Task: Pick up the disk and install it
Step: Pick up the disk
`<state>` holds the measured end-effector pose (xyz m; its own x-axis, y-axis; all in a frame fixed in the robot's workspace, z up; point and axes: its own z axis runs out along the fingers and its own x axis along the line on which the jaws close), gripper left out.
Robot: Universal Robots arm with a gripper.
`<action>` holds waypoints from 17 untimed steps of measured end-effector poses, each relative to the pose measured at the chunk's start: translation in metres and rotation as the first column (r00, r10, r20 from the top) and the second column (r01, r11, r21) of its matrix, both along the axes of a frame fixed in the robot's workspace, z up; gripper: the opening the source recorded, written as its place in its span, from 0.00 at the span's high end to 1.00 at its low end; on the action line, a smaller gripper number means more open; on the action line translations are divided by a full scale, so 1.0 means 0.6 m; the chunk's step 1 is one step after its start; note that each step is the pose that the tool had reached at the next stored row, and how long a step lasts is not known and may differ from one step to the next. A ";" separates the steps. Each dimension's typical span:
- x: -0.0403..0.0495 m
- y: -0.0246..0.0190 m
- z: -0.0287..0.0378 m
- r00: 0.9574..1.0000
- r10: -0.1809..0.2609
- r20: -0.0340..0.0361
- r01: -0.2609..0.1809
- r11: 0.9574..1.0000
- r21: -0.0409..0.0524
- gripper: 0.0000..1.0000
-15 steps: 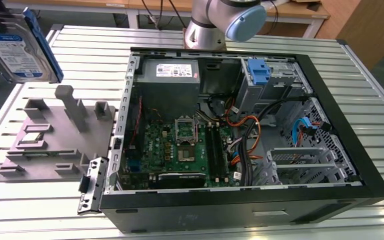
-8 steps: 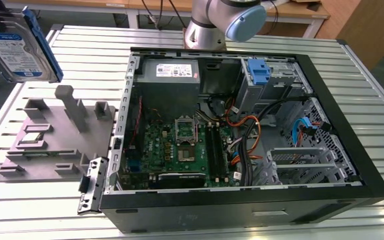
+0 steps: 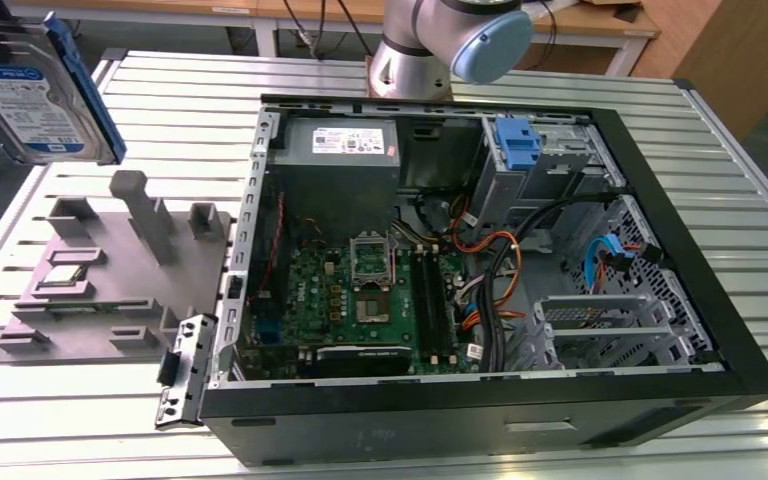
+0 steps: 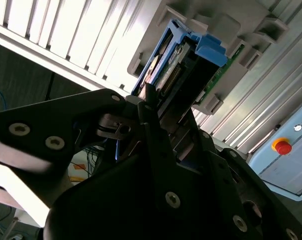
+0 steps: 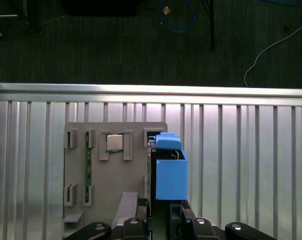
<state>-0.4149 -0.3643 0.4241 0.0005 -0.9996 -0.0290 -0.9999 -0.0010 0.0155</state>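
We see the disk [image 3: 21, 98] — a flat silver-grey metal hard drive with a blue-and-white label and blue plastic side rails — hanging in the air at the exterior view's upper left. It is tilted up on edge, above the grey moulded plastic fixture [image 3: 117, 270] and clear of it.

In the second wrist view the black gripper [image 4: 163, 117] has its jaws clenched on the disk [image 4: 176, 65], with a finger [image 4: 150, 107] pressed against its side. In the first wrist view the gripper [image 5: 162, 212] holds the disk [image 5: 171, 177] blue end outward over the fixture [image 5: 116, 200]. There a square silver processor chip [image 5: 114, 143] and a green memory stick [image 5: 89, 165] sit in their slots.

The fixture lies on the ribbed aluminium table [image 3: 731, 130], just beside the open black desktop computer case [image 3: 424, 420], on the exterior view's left of it. Inside the case we make out a green motherboard [image 3: 344, 300], a grey power-supply box with a white sticker [image 3: 337, 150] and a bare blue plastic bracket [image 3: 520, 145] in the drive bay. The silver base of the robot arm [image 3: 451, 40] stands behind the case.
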 end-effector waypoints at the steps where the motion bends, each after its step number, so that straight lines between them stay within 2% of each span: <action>1: 0.000 0.0000 0.002 1.000 0.000 0.000 0.000 1.000 0.000 0.65; 4: 0.000 0.0000 0.009 1.000 0.000 0.000 0.000 1.000 0.000 0.65; 17: 0.000 0.0000 0.056 1.000 0.000 0.000 0.000 1.000 0.000 0.65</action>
<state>-0.4149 -0.3643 0.4575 0.0006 -0.9996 -0.0292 -0.9999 -0.0010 0.0152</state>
